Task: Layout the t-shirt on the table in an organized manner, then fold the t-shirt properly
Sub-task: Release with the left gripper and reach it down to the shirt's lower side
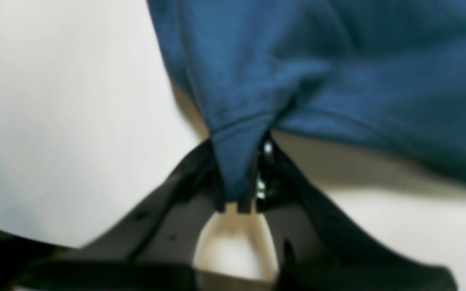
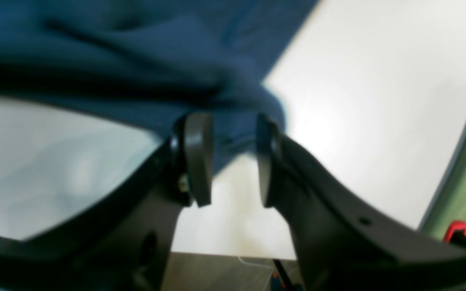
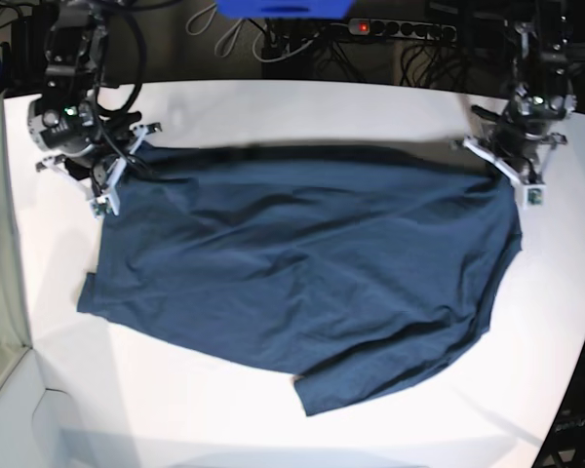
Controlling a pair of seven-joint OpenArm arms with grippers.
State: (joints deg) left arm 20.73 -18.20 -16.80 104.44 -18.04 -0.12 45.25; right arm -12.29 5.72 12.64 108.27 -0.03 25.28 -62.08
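Observation:
The dark navy t-shirt (image 3: pixel 302 263) lies spread and wrinkled across the white table (image 3: pixel 273 107), one sleeve pointing to the front. My left gripper (image 3: pixel 515 174) is at the shirt's far right corner. In the left wrist view the left gripper (image 1: pixel 241 155) is shut on a pinched fold of the t-shirt (image 1: pixel 297 60), raised off the table (image 1: pixel 55 121). My right gripper (image 3: pixel 105 180) is at the far left corner. Its fingers (image 2: pixel 198 157) stand somewhat apart with nothing caught between their tips, the t-shirt loose beneath them.
A power strip (image 3: pixel 400 29) and cables lie behind the table's far edge, beside a blue object (image 3: pixel 283 8). The table's curved rim (image 2: pixel 455 161) runs close to the right gripper, with a red clamp (image 2: pixel 455 230) beyond it. A grey floor shows below.

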